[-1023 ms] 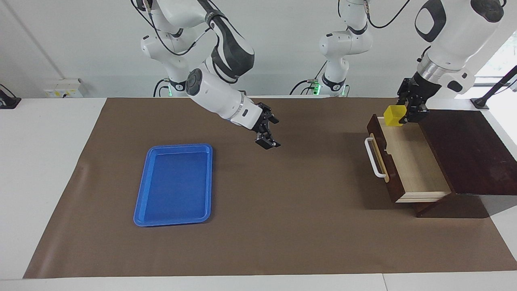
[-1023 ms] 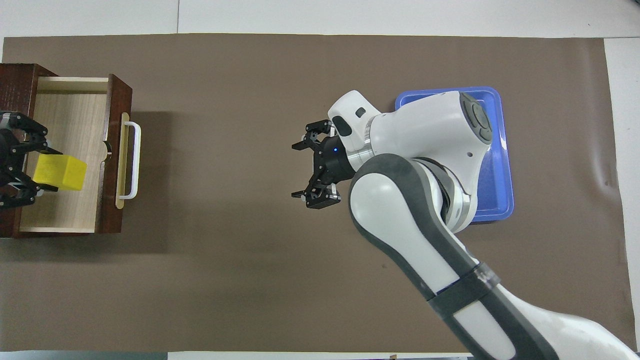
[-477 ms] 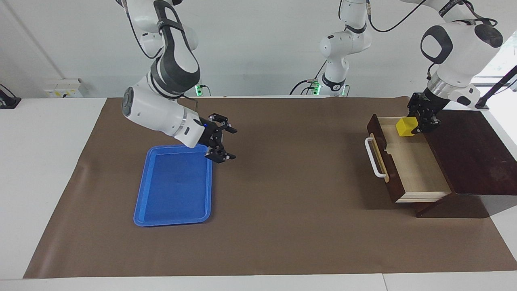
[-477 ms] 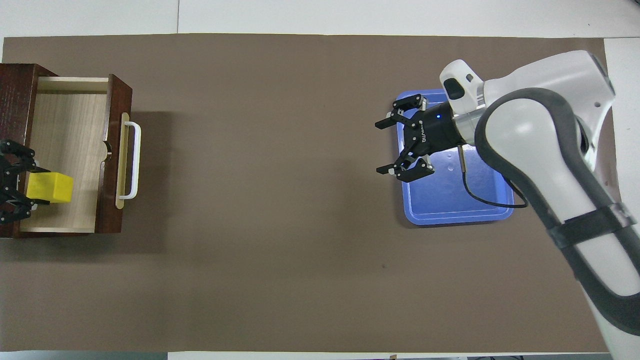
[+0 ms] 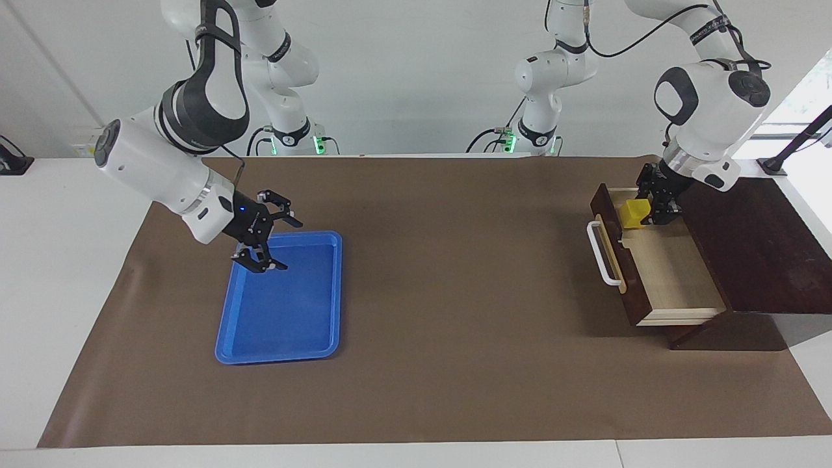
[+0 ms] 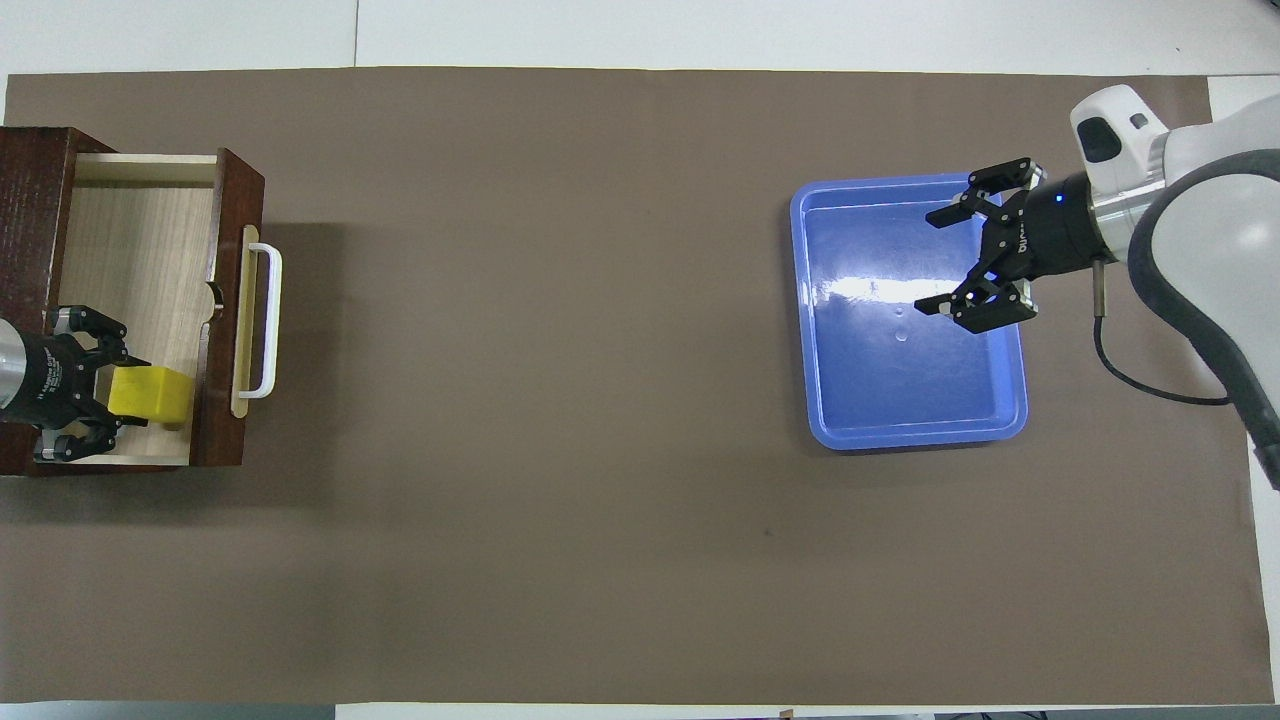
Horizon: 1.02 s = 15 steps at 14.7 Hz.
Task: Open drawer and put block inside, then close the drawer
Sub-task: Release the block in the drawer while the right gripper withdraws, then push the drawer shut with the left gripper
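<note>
Now, at the facing view's left, the right gripper (image 5: 265,238) hangs with fingers spread over the blue tray (image 5: 281,325); at the right, the left gripper (image 5: 650,207) clamps the block (image 5: 634,213) low inside the open drawer (image 5: 669,276), at its upper end.

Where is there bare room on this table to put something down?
The brown mat lies bare between the blue tray and the drawer. It is crowded at the drawer's robot end, where the left gripper holds the block.

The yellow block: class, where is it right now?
The yellow block sits low inside the open drawer, at its end nearer the robots, between the left claw's fingers, at the left arm's table end.
</note>
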### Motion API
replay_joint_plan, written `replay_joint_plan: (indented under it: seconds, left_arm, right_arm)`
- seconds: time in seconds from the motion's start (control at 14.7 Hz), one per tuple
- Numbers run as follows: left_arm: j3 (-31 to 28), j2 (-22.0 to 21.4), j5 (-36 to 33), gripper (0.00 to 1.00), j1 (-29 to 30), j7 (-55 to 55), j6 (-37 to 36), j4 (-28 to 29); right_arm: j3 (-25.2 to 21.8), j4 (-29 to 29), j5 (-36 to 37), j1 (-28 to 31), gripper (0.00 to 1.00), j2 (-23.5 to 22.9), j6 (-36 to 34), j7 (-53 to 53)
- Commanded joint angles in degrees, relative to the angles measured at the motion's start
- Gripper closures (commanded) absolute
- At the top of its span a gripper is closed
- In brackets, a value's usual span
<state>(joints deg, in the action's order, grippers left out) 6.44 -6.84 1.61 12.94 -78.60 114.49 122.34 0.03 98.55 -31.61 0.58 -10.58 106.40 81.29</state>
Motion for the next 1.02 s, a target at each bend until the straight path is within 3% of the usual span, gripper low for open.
replay_joint_plan:
  seconds: [0.0, 0.34, 0.41, 0.48, 0.55, 0.61, 0.75, 0.95]
  left_arm:
    - [-0.02, -1.77, -0.12, 1.00, -0.99, -0.33, 2.75, 2.20]
    - [-0.20, -1.95, -0.12, 1.00, -2.22, -1.03, 5.74, 4.83]
    - [-0.20, -1.86, -0.12, 0.96, -2.13, -0.95, 5.66, 4.75]
    - [-0.28, -1.77, -0.12, 0.67, -2.05, -0.60, 5.48, 4.40]
    - [-0.29, -1.77, -0.12, 0.17, -2.13, -0.68, 5.04, 4.22]
    - [-0.29, -1.77, -0.12, 0.00, -2.13, -1.03, 5.04, 4.13]
    - [-0.29, -1.77, -0.12, 0.00, -2.13, -1.21, 3.65, 1.34]
    - [0.41, -1.07, 0.06, 0.00, -3.44, -3.30, -4.34, -5.87]
  right_arm:
    - [0.58, -2.57, 6.10, 1.79, 0.00, 2.22, -2.86, -7.00]
    - [0.49, -2.75, 15.86, 2.05, 0.00, 8.90, -7.60, -21.22]
    - [0.49, -2.84, 16.84, 2.05, 0.00, 10.13, -9.18, -25.26]
    - [0.49, -3.28, 17.63, 2.14, 0.00, 11.27, -11.37, -29.65]
    - [0.49, -4.59, 19.03, 2.14, 0.00, 11.72, -14.00, -34.66]
    - [0.49, -6.60, 20.78, 2.05, 0.00, 11.81, -17.07, -39.67]
    - [0.67, -9.69, 24.56, 2.05, 0.00, 11.64, -21.57, -48.82]
    - [0.49, -9.78, 28.96, 2.05, 0.00, 12.16, -24.57, -58.14]
